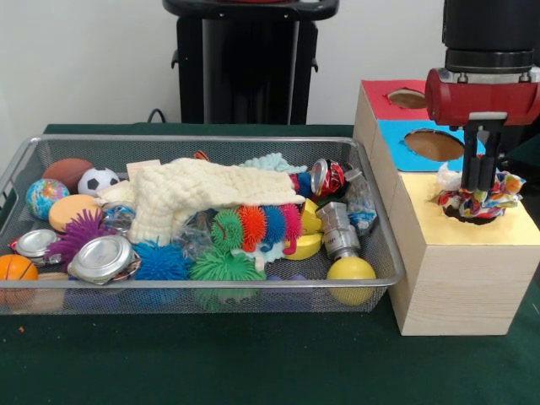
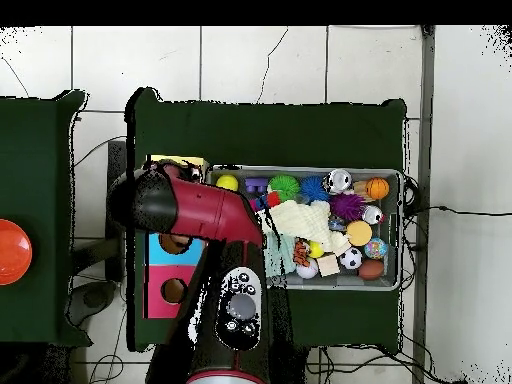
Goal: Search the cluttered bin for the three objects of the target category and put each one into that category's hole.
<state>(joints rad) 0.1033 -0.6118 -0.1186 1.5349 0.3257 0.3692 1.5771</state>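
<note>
My gripper (image 1: 478, 187) hangs over the yellow-topped wood box (image 1: 506, 229) at the right of the front view. Its two black fingers stand close together, shut on a speckled red, yellow, blue and white limp piece (image 1: 483, 201). The piece is bunched over the round hole (image 1: 472, 218), which shows only as a dark sliver under it. The wire mesh bin (image 1: 202, 139) lies left of the boxes, full of toys. I see no other speckled pieces in it. In the overhead view my arm (image 2: 200, 210) hides the gripper and most of the yellow box (image 2: 190, 162).
A cream cloth (image 1: 202, 190) lies over the middle of the bin, with spiky balls (image 1: 218, 266), small balls and metal cans around it. The blue-topped box (image 1: 396, 150) and red-topped box (image 1: 380, 97) stand behind the yellow one. An orange disc (image 2: 12, 250) lies on a side table.
</note>
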